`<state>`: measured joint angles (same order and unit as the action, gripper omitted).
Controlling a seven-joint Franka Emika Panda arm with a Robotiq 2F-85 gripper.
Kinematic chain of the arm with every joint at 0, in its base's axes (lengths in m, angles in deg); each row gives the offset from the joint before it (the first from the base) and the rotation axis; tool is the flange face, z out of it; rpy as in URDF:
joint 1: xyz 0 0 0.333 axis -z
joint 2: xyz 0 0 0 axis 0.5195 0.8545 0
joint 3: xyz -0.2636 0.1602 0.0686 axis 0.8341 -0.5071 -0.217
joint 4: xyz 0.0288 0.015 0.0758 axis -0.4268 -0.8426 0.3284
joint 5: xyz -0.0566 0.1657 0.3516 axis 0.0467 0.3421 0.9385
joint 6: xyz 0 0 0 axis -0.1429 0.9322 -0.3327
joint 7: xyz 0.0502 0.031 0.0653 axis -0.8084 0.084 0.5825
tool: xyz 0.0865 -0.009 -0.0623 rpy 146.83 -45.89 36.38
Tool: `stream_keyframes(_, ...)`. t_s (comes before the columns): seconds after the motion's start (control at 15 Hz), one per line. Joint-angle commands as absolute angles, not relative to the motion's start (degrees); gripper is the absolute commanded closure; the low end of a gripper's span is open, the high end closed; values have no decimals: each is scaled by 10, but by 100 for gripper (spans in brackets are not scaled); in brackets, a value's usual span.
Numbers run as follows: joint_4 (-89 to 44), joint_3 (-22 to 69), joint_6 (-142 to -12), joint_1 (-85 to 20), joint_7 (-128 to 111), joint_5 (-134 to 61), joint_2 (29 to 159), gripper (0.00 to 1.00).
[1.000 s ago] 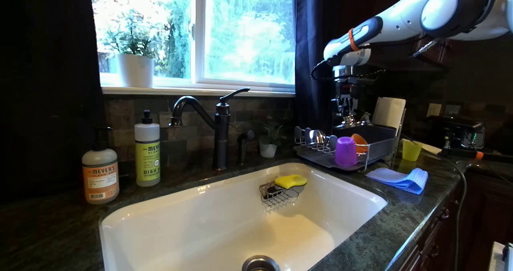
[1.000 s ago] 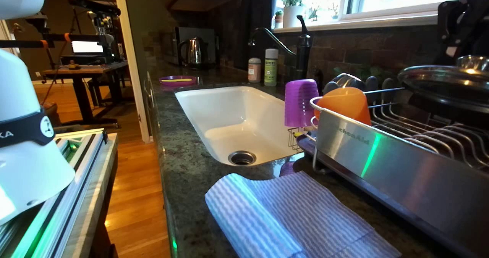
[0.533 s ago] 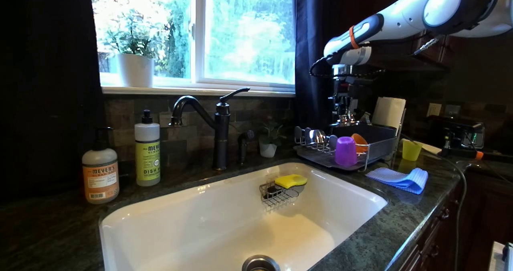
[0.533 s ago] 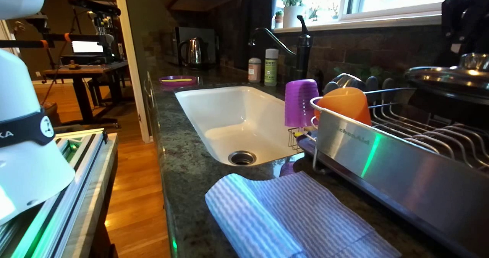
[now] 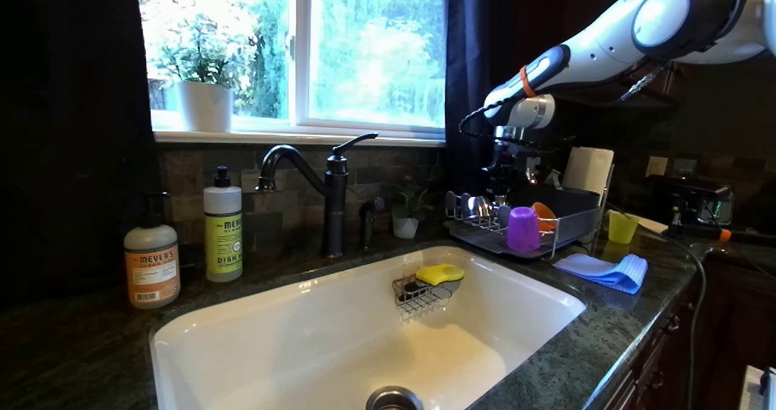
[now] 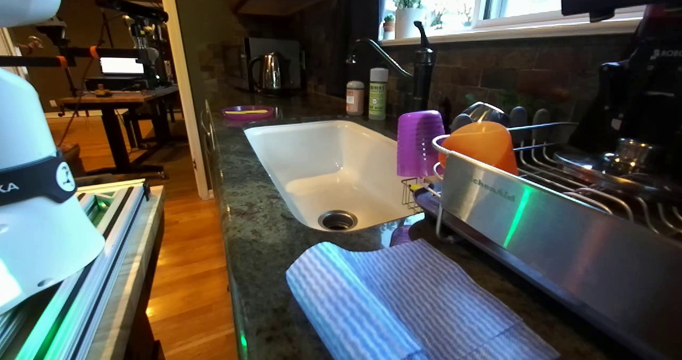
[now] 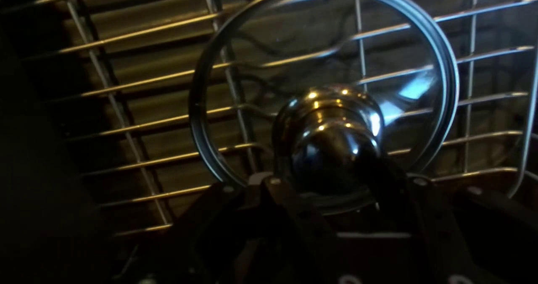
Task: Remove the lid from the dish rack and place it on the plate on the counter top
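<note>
Our fingers (image 7: 288, 200) are clasped about the knob (image 7: 332, 145) of the lid (image 7: 325, 95), which is directly below them, over the dish rack (image 6: 559, 243); the dim wrist view hides whether lid and rack touch. Being round, it has no long axis, so we judge a straight upward lift best.

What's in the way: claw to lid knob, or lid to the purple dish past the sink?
Nothing visible between claw and knob; they touch or nearly so in the wrist view. From lid to purple dish, a low path likely meets the orange dishware and purple cup at the dish rack, then crosses the sink.
</note>
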<state>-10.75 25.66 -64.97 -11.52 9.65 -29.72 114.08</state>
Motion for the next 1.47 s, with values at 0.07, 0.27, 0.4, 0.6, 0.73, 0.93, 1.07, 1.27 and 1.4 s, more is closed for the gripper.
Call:
stream_keyframes(0.07,-154,257,-669,-123,72,-286,1114,26)
stream_keyframes(0.27,-161,258,-646,-122,82,-292,1103,12)
stream_keyframes(0.4,-169,259,-629,-122,97,-300,1089,0)
stream_keyframes(0.6,-184,262,-630,-128,107,-313,1070,0)
stream_keyframes(0.73,-188,262,-631,-135,117,-325,1065,0)
stream_keyframes(0.93,-186,269,-641,-157,114,-373,1069,0)
stream_keyframes(1.07,-186,272,-644,-172,105,-405,1076,0)
stream_keyframes(1.27,-197,277,-646,-192,77,-434,1079,0)
stream_keyframes(1.4,-204,283,-660,-203,47,-451,1082,0)
